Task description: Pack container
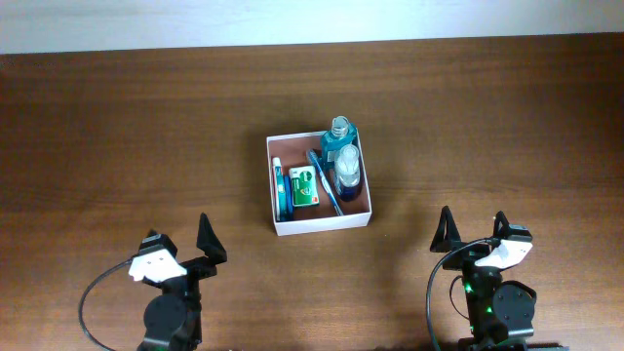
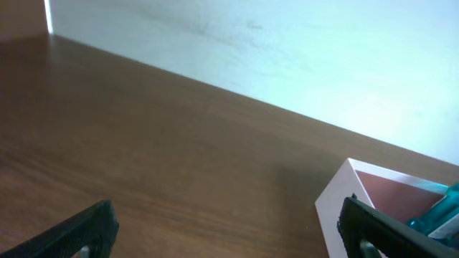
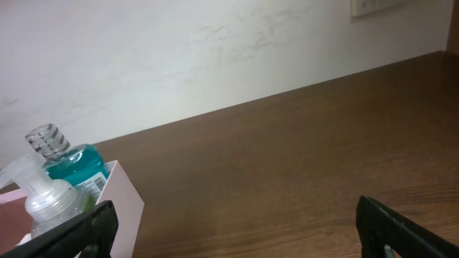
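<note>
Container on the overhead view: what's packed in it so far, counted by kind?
Bottles: 2 (teal bottle, clear pump bottle)
blue toothbrush: 1
green packet: 1
blue round item: 1
toothpaste tube: 1
Total: 6, all inside the container

Before you, a dark wood-grain table (image 1: 117, 127), the square white-walled container (image 1: 322, 225) resting flat on it near your workspace's centre

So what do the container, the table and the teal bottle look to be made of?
The container: probably thin card, matte white walls with crisp corners, reddish-brown floor. The table: wood or veneer, brown with visible grain, slight sheen. The teal bottle: likely clear plastic, liquid showing through, ribbed clear cap.
</note>
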Available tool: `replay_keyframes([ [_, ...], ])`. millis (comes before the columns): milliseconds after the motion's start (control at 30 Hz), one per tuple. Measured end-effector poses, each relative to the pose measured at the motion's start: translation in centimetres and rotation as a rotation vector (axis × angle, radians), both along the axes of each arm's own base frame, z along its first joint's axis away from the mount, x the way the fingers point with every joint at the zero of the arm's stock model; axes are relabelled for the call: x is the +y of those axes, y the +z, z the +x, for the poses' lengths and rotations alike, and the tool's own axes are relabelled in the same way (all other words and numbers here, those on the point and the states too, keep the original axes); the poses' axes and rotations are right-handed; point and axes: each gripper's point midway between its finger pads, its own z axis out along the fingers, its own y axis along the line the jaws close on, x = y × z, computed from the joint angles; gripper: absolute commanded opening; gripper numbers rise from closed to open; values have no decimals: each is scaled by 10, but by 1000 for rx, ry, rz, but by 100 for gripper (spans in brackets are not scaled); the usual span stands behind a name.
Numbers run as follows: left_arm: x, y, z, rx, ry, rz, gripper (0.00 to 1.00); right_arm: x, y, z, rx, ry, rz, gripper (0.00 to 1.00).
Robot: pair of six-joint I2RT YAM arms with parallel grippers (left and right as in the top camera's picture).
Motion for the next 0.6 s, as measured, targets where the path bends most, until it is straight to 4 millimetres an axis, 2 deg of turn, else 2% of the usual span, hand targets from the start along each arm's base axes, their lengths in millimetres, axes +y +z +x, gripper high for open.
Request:
replay_keyframes([
  [300,14,13,-7,-45,36,82,99,0,0,0,0,0,0,98],
  [600,8,9,-4,-9,-49,243,99,0,0,0,0,0,0,98],
])
